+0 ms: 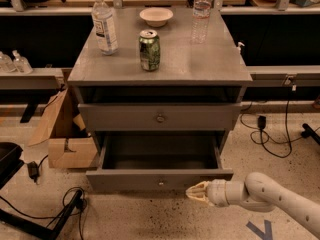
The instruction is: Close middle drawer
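Note:
The middle drawer (160, 180) is pulled far out of the grey cabinet (160, 74). It shows a deep, empty grey box and a small round knob (161, 183) at the centre of its front. My gripper (196, 193) is low at the right end of that front panel, just in front of its lower edge. Its fingers are drawn together and hold nothing. I cannot tell whether it touches the panel. My pale arm (270, 196) reaches in from the lower right.
A shut drawer front with a knob (160, 118) sits above the open one. On the cabinet top stand a green can (149, 49), two water bottles (104, 23) (201, 13) and a bowl (156, 16). A cardboard box (67, 134) is on the left, with cables on the floor.

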Available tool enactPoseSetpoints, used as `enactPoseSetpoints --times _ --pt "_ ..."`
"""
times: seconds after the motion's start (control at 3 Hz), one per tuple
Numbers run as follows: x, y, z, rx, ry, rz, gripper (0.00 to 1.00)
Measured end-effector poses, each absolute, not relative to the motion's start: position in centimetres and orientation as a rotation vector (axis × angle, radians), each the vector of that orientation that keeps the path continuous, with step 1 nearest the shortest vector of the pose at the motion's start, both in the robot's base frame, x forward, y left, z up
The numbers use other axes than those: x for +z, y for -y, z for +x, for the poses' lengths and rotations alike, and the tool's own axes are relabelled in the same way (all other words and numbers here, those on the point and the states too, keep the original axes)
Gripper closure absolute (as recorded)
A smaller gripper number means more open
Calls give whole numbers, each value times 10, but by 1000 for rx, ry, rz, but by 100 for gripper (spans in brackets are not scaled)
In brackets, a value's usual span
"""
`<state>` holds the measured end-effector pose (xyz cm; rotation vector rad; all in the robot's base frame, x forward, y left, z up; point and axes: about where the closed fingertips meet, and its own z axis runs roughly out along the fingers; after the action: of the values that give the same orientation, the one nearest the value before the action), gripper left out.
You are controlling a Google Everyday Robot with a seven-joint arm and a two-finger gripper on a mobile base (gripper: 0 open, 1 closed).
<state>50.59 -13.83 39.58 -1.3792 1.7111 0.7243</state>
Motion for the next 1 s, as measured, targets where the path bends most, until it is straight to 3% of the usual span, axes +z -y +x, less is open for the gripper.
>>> enactPoseSetpoints --times 0.33,0.67,1.0 --pt "395 135 505 731 -1708 -1381 100" --pt "395 135 505 731 -1708 -1381 100" --pt "400 154 547 663 -1708 -1410 100"
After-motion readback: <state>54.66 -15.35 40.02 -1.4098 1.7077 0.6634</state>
